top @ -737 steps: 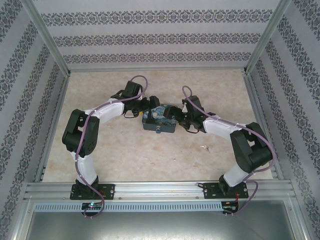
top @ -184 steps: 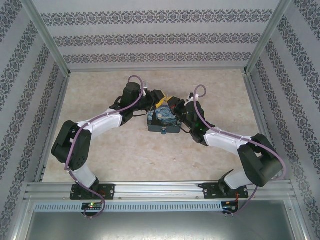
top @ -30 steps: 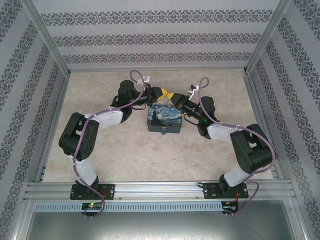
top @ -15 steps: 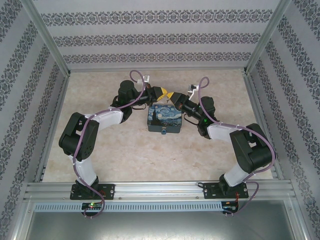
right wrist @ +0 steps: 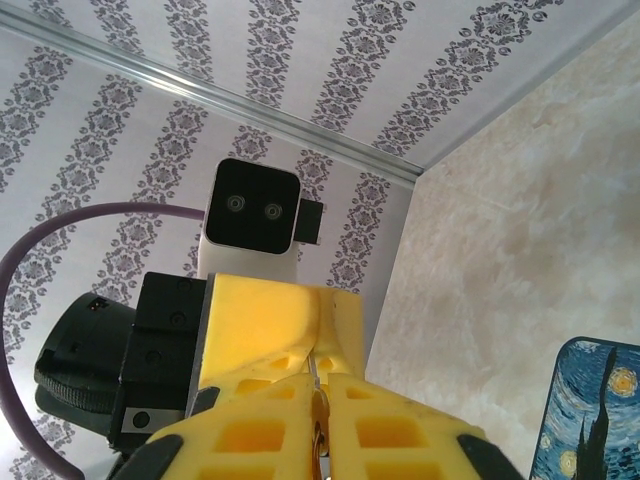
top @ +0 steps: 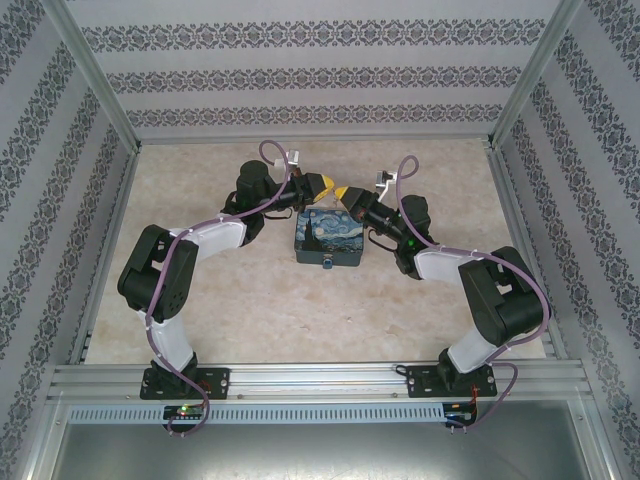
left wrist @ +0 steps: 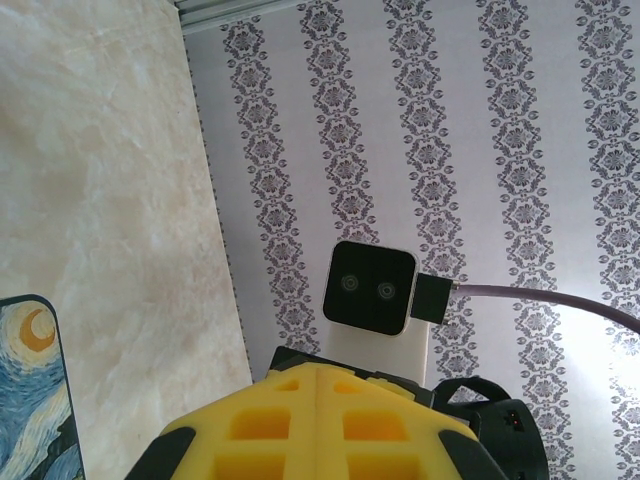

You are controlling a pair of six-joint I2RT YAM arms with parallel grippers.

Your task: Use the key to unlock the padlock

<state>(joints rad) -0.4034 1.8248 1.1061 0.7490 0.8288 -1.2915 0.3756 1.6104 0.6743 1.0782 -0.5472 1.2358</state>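
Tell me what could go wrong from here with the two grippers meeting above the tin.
1. The right gripper pinches only a thin silvery sliver, apparently the key; it may slip and drop.
2. The left gripper, shut, sits tip to tip with it; a nudge could knock the key loose.
3. The tin lies unheld and could slide.

The jaws are yellow, the tin point(top: 329, 238) swirls blue and yellow, the table point(top: 250, 300) is marbled beige.
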